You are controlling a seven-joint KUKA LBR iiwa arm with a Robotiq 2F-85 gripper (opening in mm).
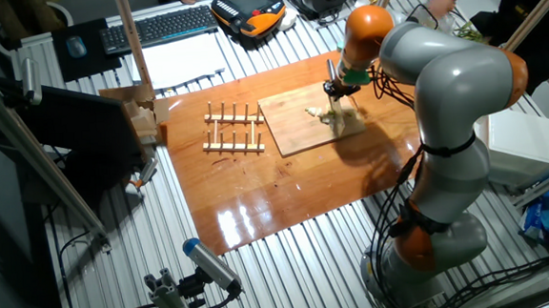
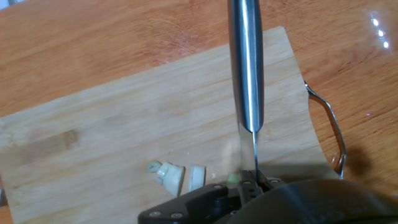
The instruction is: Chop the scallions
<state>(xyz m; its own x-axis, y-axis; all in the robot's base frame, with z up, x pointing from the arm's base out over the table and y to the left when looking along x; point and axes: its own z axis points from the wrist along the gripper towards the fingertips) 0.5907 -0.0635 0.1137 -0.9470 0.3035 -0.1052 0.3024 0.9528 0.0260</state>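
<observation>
Two short pale scallion pieces (image 2: 165, 174) (image 2: 196, 177) lie on the wooden cutting board (image 2: 124, 124), close to the lower edge of the hand view. My gripper (image 2: 249, 185) is shut on a steel knife (image 2: 245, 68), which runs up the middle of the hand view just right of the pieces. A tiny green bit (image 2: 233, 178) lies by the blade. In the fixed view the gripper (image 1: 339, 91) hangs over the right part of the board (image 1: 292, 124), with pale scallion bits (image 1: 312, 111) beside it. Whether the blade touches the board is hidden.
A metal loop handle (image 2: 328, 118) sticks out from the board's right edge. A small wooden rack (image 1: 233, 128) lies left of the board on the brown table top (image 1: 259, 212). Further left is a cardboard box (image 1: 143, 114); beyond the table top are a keyboard (image 1: 166, 25) and an orange pendant (image 1: 251, 10).
</observation>
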